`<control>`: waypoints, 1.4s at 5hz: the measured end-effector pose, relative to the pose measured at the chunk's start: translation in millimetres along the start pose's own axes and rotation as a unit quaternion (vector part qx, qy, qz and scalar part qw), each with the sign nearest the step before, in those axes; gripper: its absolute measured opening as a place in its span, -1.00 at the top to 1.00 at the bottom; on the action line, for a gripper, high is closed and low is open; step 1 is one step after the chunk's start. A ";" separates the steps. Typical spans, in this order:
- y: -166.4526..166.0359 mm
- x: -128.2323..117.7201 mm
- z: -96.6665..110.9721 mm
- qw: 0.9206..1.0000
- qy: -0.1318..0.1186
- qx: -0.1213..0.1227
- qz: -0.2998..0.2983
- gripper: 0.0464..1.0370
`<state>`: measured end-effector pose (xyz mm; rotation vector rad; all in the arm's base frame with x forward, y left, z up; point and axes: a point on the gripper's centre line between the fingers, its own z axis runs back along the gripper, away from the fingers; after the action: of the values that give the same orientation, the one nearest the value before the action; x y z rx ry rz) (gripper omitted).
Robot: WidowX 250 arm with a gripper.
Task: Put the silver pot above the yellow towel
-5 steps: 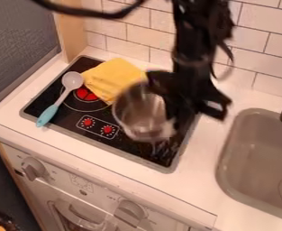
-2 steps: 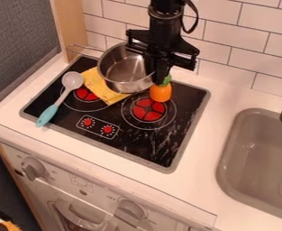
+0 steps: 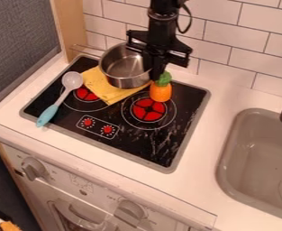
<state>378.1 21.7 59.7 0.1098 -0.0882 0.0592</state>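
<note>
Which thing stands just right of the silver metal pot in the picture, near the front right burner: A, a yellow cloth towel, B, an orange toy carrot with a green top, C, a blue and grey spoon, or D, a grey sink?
B: the orange toy carrot with a green top stands beside the silver metal pot.

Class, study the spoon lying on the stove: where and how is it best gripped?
Probably by its turquoise handle, from above, pinching across the narrow width: the spoon lies flat, and that handle is slim, straight and points away from the pot.
</note>
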 end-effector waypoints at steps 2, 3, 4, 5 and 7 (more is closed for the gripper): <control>27.7 6.9 -19.9 0.999 0.025 -0.012 0.020 0.94; 30.8 5.7 -25.7 0.999 0.033 -0.014 0.020 0.94; 33.2 6.7 -30.4 0.999 0.038 -0.015 0.016 0.87; 36.6 5.7 -32.7 0.999 0.041 -0.022 0.011 0.59; 40.4 4.1 -6.7 1.000 0.009 -0.018 -0.010 -0.56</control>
<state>380.2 62.7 57.7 0.0745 -0.0711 0.0380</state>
